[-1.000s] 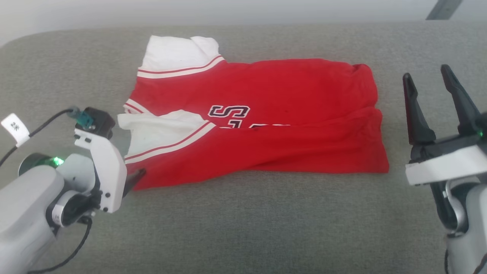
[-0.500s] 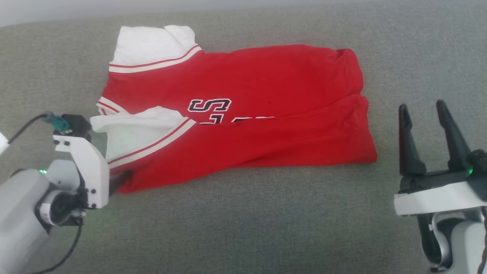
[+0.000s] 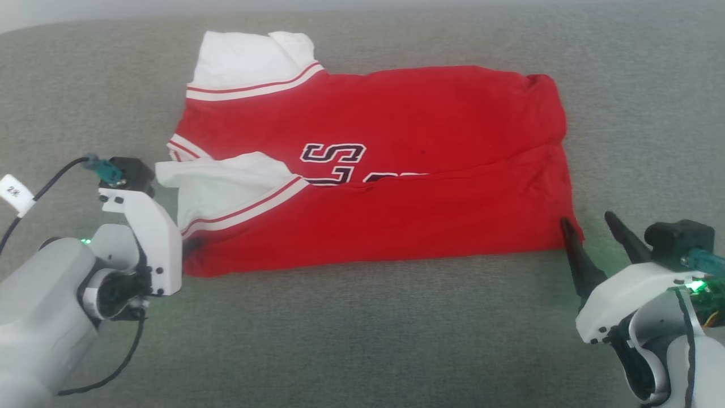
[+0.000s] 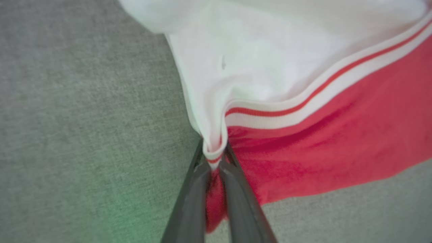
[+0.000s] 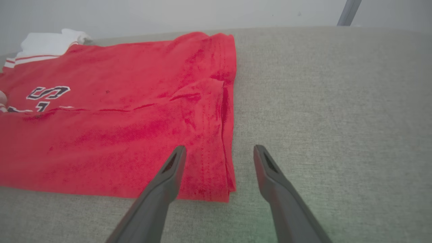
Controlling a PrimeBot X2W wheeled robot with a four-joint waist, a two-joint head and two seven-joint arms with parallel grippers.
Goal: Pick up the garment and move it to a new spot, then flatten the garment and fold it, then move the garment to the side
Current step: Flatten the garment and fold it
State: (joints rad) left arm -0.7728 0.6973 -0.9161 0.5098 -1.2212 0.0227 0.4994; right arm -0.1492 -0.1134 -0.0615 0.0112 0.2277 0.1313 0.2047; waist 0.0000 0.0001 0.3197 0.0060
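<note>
My left end effector (image 4: 213,152) is pinching the garment (image 3: 396,187) at its near left corner, jaws almost shut on the white-red-white trim; my right end effector (image 5: 219,150) is hanging wide open and empty, straddling the near right corner; the garment is lying folded on the grey fabric surface (image 3: 362,328).

Grey woven fabric surface (image 3: 362,328), far edge rounded at the corner, backed by a pale plain wall (image 5: 168,13); slanted grey metal bar (image 5: 349,11) beyond.
</note>
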